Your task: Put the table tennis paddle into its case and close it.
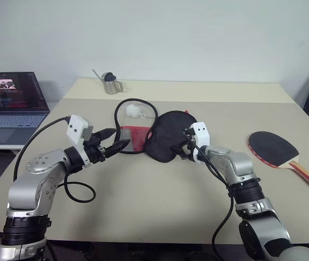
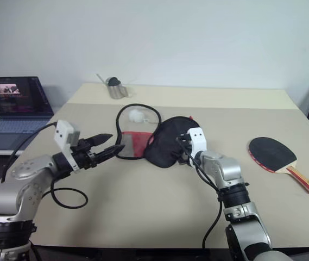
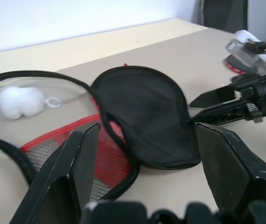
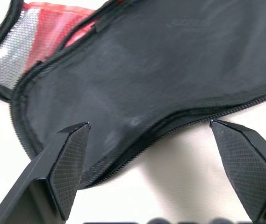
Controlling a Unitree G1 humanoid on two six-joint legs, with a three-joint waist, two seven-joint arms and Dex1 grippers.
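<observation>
Nearest, on the beige table (image 1: 159,206), two robot arms reach inward. The left gripper (image 1: 115,144) hovers with fingers parted, holding nothing, just beside the red end of the case (image 1: 159,136). The right gripper (image 1: 182,147) is spread wide and empty at the edge of the case's black flap (image 4: 170,70). The case lies unzipped, its white charm (image 1: 133,111) inside. The paddle (image 1: 272,148) lies well apart, to the right. Pinching the flap's zip edge cleanly, not the fabric beneath, would probably serve best. Farther back stand a metal cup (image 1: 111,84) and a laptop (image 1: 12,109).

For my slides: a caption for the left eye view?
Case lies unzipped; both open grippers, left and right, flank it; paddle waits aside.
</observation>
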